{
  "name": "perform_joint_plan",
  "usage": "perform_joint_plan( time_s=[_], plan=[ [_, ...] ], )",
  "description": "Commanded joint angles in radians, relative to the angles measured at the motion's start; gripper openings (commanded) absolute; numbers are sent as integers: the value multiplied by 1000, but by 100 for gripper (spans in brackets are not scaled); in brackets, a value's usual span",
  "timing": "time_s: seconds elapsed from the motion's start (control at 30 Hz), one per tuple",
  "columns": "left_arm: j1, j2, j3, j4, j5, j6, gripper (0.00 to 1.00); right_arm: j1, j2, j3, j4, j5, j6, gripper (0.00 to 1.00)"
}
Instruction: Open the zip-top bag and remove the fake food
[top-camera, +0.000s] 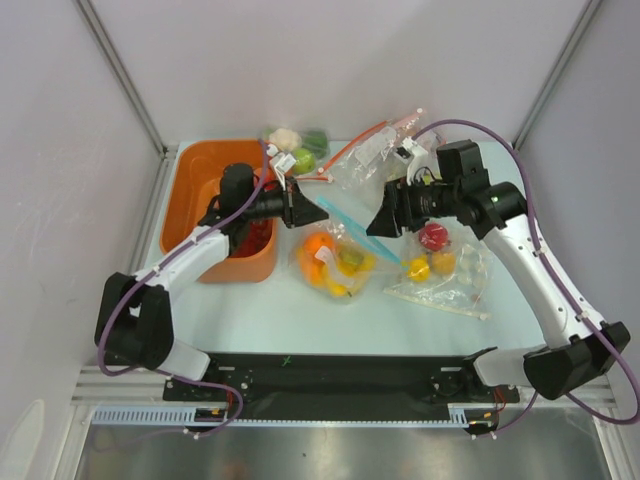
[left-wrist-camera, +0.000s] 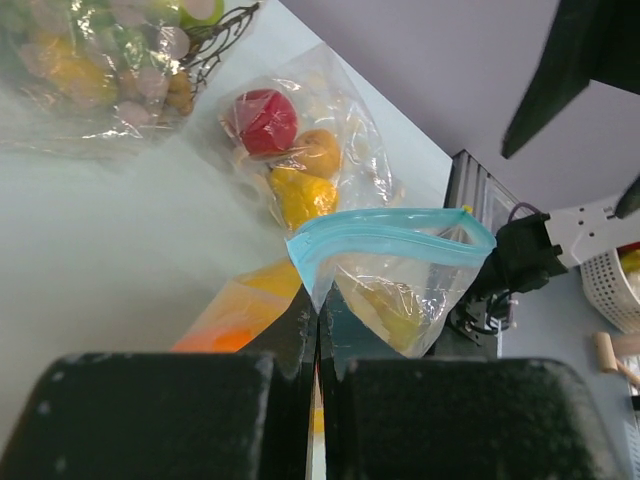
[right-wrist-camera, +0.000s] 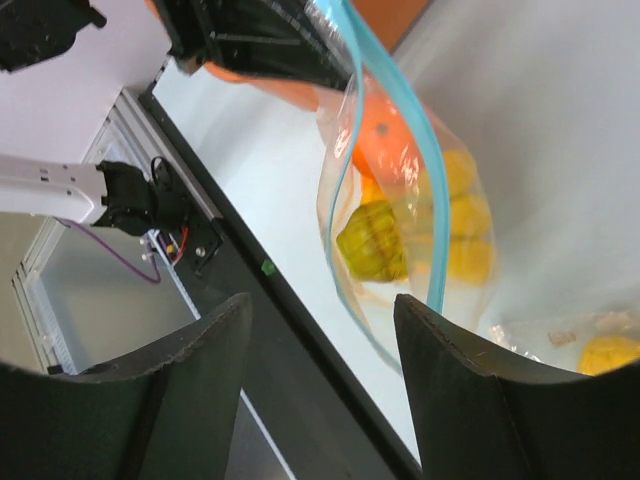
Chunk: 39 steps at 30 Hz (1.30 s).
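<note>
Progress: the zip-top bag (top-camera: 338, 240) has its mouth open. In the left wrist view the teal strip (left-wrist-camera: 390, 228) is parted into a loop, so step 1 looks done.
Left to do: the fake food (top-camera: 330, 258) is all inside. The orange and the yellow pieces show through the plastic, and none is out on the table.
Bag position: mid-table between the 2 grippers, just right of the orange bin (top-camera: 195, 200) and left of the red-apple bag (top-camera: 440, 265).
Left gripper (left-wrist-camera: 318, 320): fingers pressed together, pinching 1 lip at the strip's near end and holding it up.
Left arm: stretched from its base over the bin, wrist pointing right.
Right gripper (right-wrist-camera: 322, 300): fingers partly open, gripping nothing. The strip's far end runs down just beside 1 finger.
Right arm: elbow bowed out to the right, wrist aimed left at the mouth, facing the left gripper.
Next call: probably take the free lip, or reach in.
</note>
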Motion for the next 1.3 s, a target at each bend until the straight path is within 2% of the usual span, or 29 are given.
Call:
perform_joint_plan(
  time_s=[0.0,0.3,0.73,1.07,1.1,1.2,1.23,1.27],
  plan=[
    [-14,7,47,18,80,43,0,3,32,26,110,6,39,65],
    [-17,7,53,24,114,43,0,3,70,-40,205,66,25,65],
    [-17,14,70,1,137,59,0,17,124,-152,288,16,19,65],
    [-17,25,87,-9,149,68,0,58,196,-169,306,-14,0,64],
    [-17,24,87,-9,149,68,1,58,204,-171,311,-17,-1,63],
    [-17,24,87,-16,148,73,0,60,225,-163,320,-29,-3,46],
    [-17,22,87,-20,146,74,0,60,233,-160,320,-29,-3,33],
    [-17,22,87,-23,142,79,0,61,233,-151,317,-29,-4,27]
  ],
)
